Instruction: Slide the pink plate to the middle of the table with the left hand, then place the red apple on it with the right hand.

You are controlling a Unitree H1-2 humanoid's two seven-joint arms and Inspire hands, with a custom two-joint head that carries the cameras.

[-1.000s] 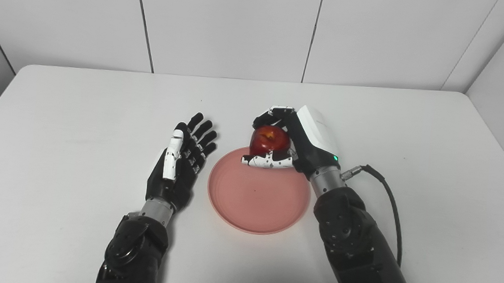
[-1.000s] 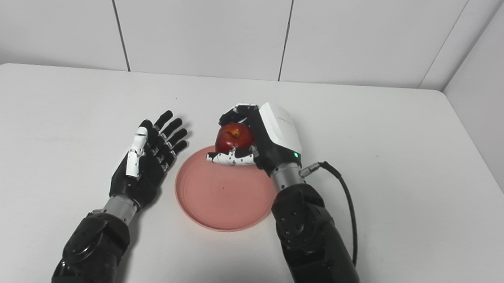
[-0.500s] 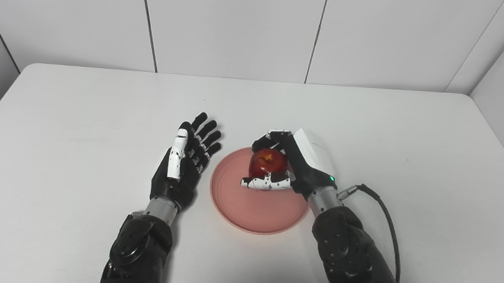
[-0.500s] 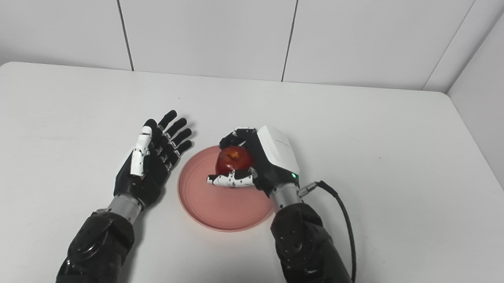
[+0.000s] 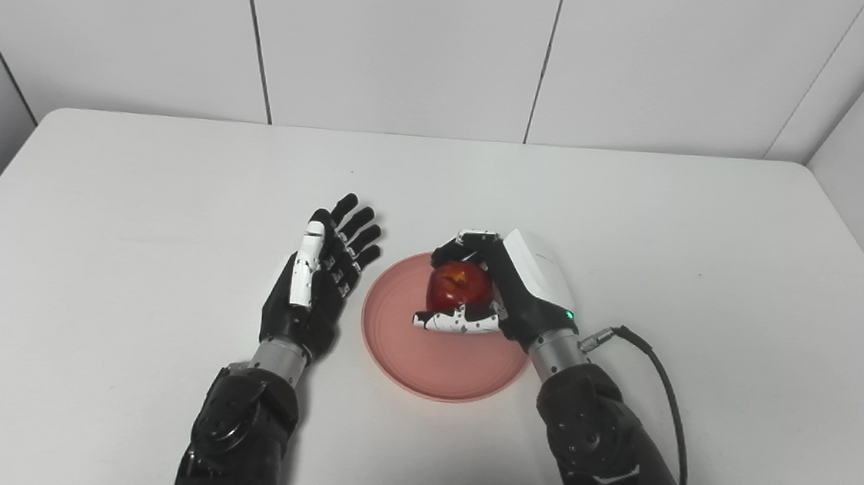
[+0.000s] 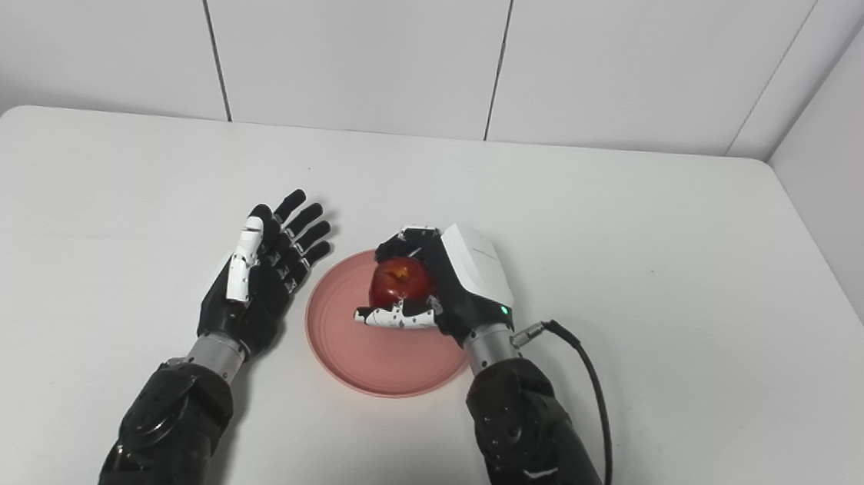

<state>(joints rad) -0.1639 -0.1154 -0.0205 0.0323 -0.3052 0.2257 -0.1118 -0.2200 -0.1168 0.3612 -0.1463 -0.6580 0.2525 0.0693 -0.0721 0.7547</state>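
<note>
Pink against the white table (image 5: pixel 135 196), the plate (image 5: pixel 423 361) sits a little toward the near edge, about midway between the left and right edges. The right hand (image 5: pixel 501 294) is wrapped around the red apple (image 5: pixel 458 287), fingers curled over its top and thumb beneath, holding it above the far half of the plate; I cannot tell whether the fruit touches the plate. The left hand (image 5: pixel 321 280) lies just beside the plate's left rim, palm up, fingers spread, grasping nothing. A black cable (image 5: pixel 664 384) loops from the right wrist.
</note>
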